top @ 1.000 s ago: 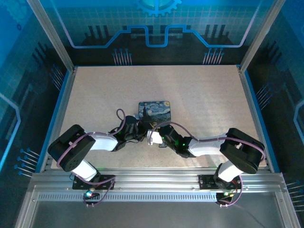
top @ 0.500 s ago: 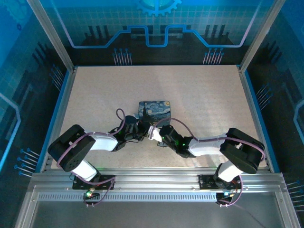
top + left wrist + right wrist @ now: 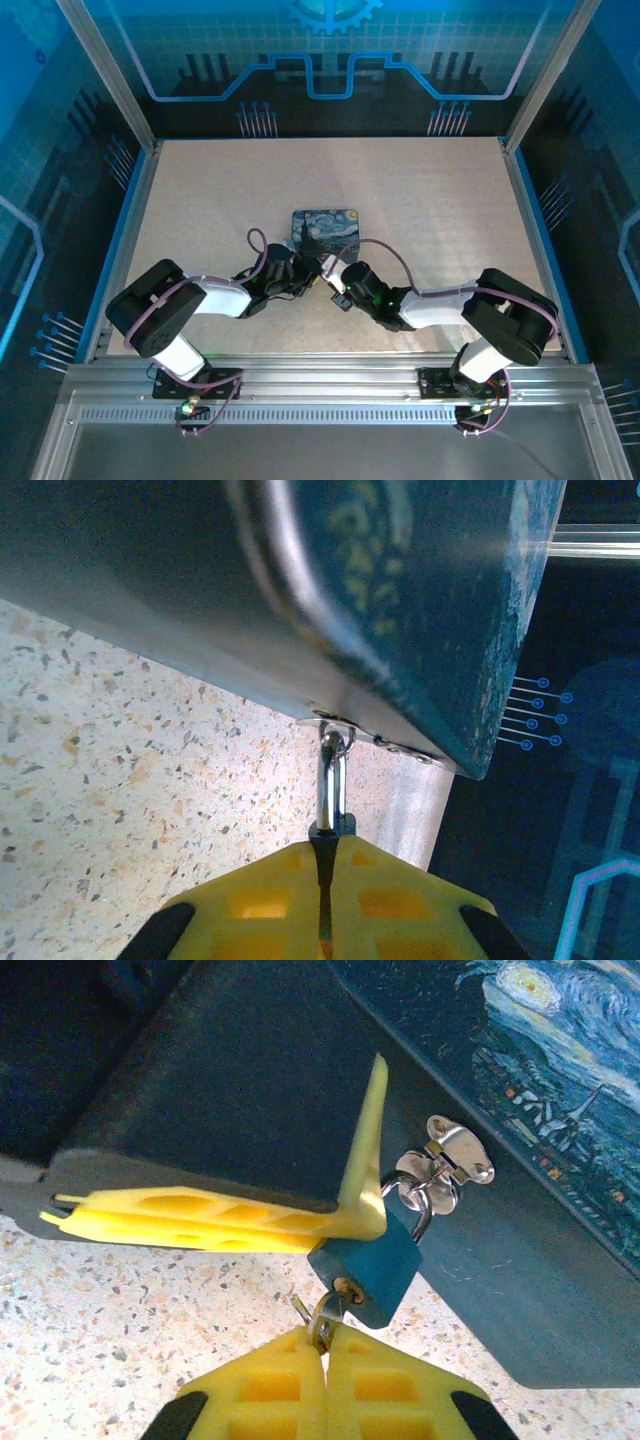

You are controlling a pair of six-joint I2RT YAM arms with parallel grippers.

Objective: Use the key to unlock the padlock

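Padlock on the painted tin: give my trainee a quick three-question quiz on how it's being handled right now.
1. True or false: the padlock is detached from the tin.
2. What is the right gripper shut on? A) the key B) the tin's lid C) nothing
3. Fill in: the ___ gripper clamps the padlock just below its shackle.

Key:
1. False. The shackle passes through the hasp on the tin.
2. A. The key is at the padlock's keyhole.
3. Left. The left gripper has its yellow fingers closed on the padlock.
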